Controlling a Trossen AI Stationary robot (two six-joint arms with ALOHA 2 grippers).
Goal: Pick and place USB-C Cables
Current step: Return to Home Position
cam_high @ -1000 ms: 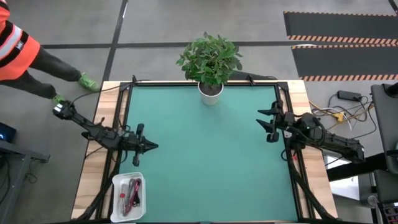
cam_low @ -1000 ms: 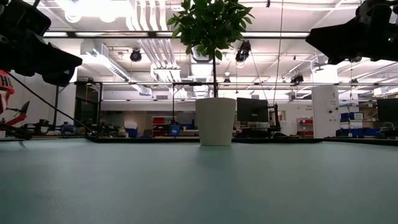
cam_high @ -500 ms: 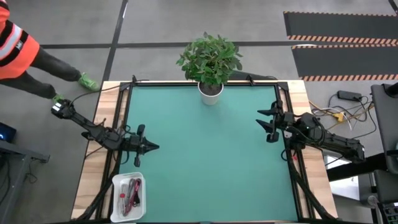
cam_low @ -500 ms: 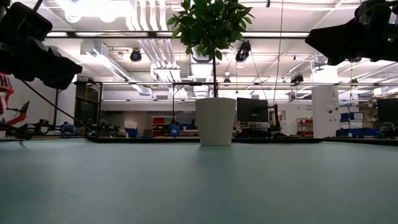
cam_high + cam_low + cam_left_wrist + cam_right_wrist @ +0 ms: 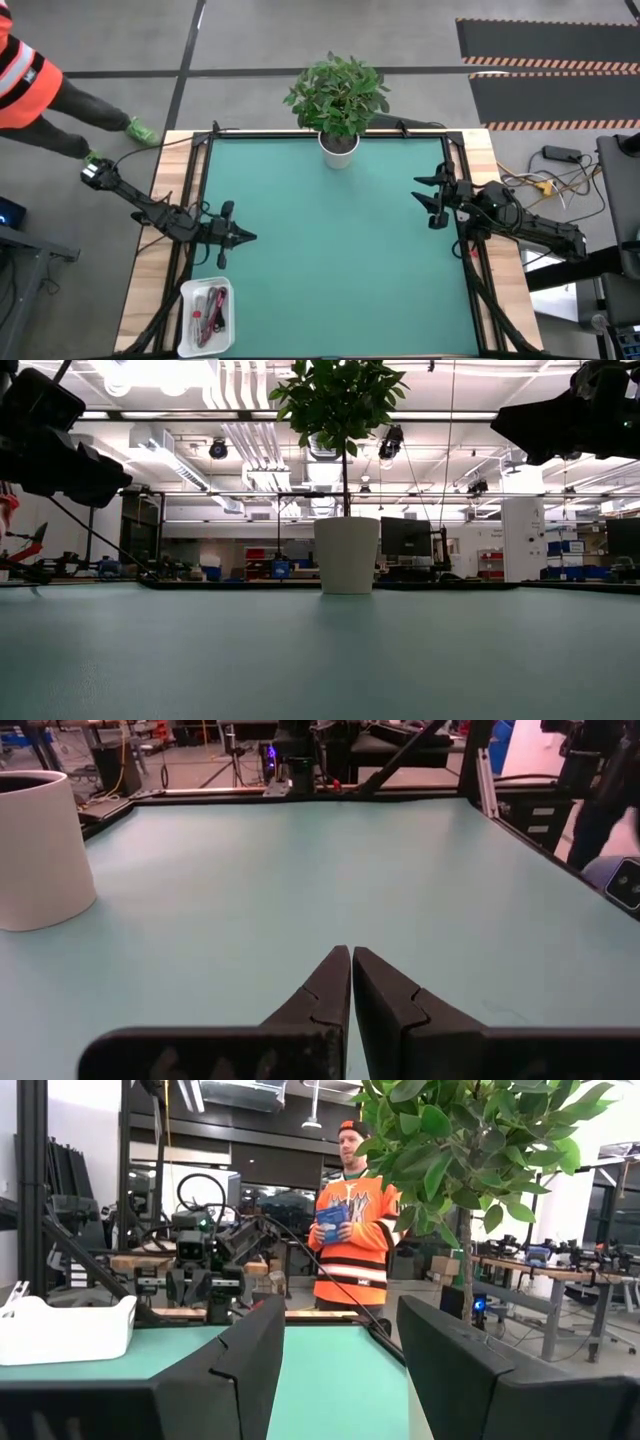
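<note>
The USB-C cables (image 5: 208,311) lie bundled in a white tray (image 5: 188,338) at the table's near left corner; I make out magenta, red and pale strands, not each bundle. My left gripper (image 5: 246,237) is shut and empty. It hangs above the green mat just past the tray's far side, pointing toward the table's right edge, and its closed fingertips show in the left wrist view (image 5: 351,954). My right gripper (image 5: 428,196) is open and empty near the table's right edge, pointing left; its spread fingers show in the right wrist view (image 5: 340,1330).
A potted plant in a white pot (image 5: 339,150) stands at the middle of the far edge; the pot also shows in the left wrist view (image 5: 40,850). A person in an orange vest (image 5: 25,80) stands beyond the far left corner. The green mat (image 5: 330,260) lies between the arms.
My left gripper has eased slightly down and toward the table's right edge, staying shut.
</note>
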